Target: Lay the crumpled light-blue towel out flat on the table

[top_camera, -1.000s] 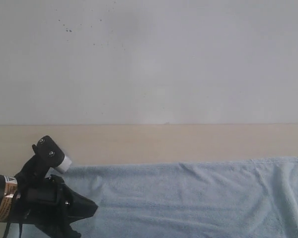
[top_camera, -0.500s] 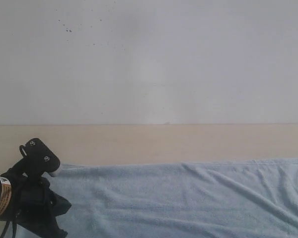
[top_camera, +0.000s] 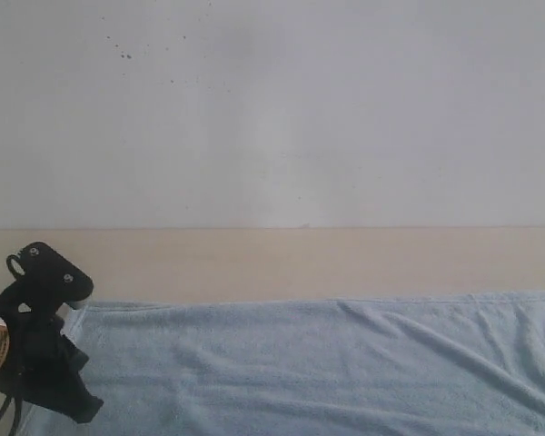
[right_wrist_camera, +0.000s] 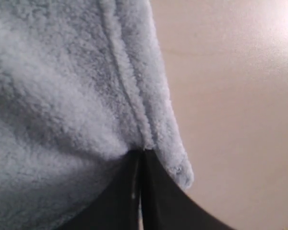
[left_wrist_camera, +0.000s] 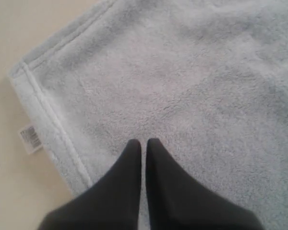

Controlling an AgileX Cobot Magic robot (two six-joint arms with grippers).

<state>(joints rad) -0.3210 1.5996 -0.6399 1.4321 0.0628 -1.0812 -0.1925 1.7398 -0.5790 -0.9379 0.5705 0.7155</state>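
The light-blue towel (top_camera: 327, 363) lies spread across the near part of the beige table (top_camera: 300, 263), with shallow wrinkles toward the right. My left arm (top_camera: 36, 354) is at the towel's left end. In the left wrist view, my left gripper (left_wrist_camera: 143, 142) is shut, its tips over the towel (left_wrist_camera: 182, 72) just inside a hemmed corner, with the white care tag (left_wrist_camera: 30, 138) sticking out beside it. My right gripper (right_wrist_camera: 143, 152) is out of the exterior view. It is shut on the stitched hem of the towel (right_wrist_camera: 62, 96), near a corner.
A white wall (top_camera: 272, 109) rises behind the table. Bare tabletop shows as a strip beyond the towel, beside the tagged corner (left_wrist_camera: 9, 191) and beside the held hem (right_wrist_camera: 230, 96).
My left arm has moved left. The towel's far edge now lies straighter.
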